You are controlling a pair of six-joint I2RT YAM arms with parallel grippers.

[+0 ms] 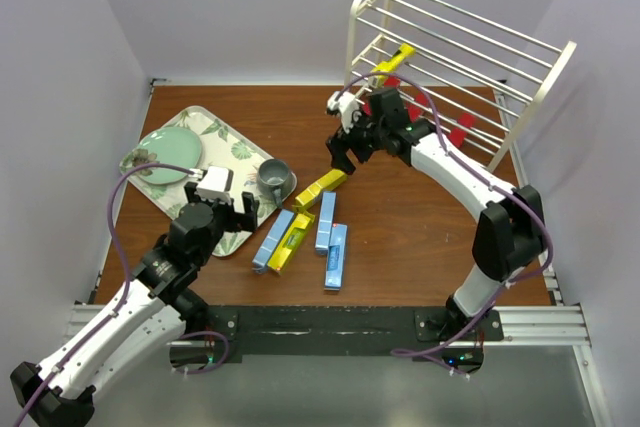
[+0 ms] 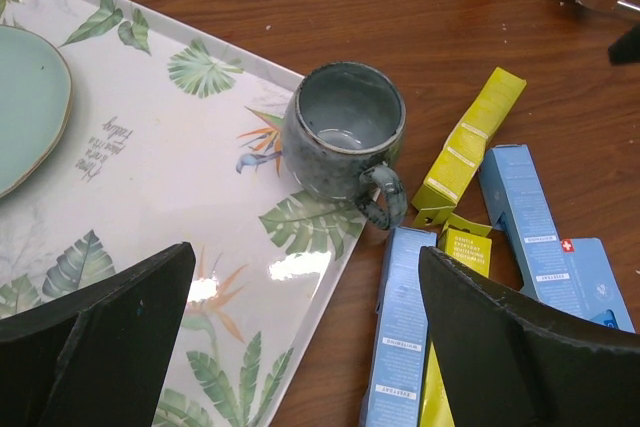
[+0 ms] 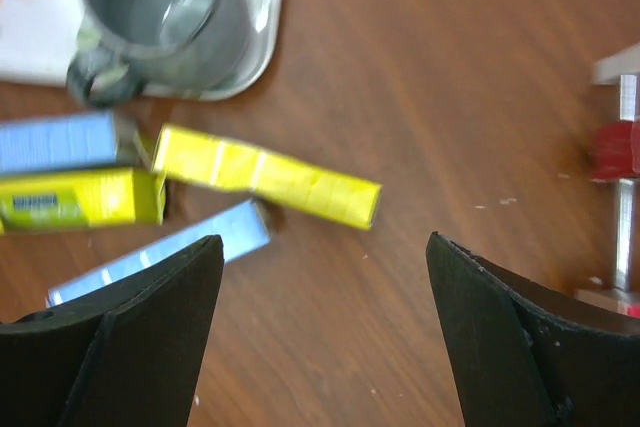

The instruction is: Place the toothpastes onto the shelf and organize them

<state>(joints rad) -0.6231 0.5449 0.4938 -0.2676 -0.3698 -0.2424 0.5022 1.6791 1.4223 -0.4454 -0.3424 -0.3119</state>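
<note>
The cream-white shelf point(image 1: 455, 42) stands at the back right. One yellow toothpaste box point(image 1: 393, 60) lies on a tier, and red clips sit on a lower tier. On the table lie two yellow boxes point(image 1: 320, 189) point(image 1: 292, 237) and three light blue ones point(image 1: 273, 239) point(image 1: 326, 221) point(image 1: 335, 256). My right gripper point(image 1: 344, 153) is open and empty above the table, just past the slanted yellow box point(image 3: 265, 175). My left gripper point(image 1: 232, 213) is open and empty over the tray's near corner, with a blue box point(image 2: 405, 337) by its right finger.
A leaf-patterned tray point(image 1: 232, 142) at the left holds a green plate point(image 1: 163, 155) and a grey mug point(image 1: 275, 177), which also shows in the left wrist view point(image 2: 343, 137). White walls close in the table on three sides.
</note>
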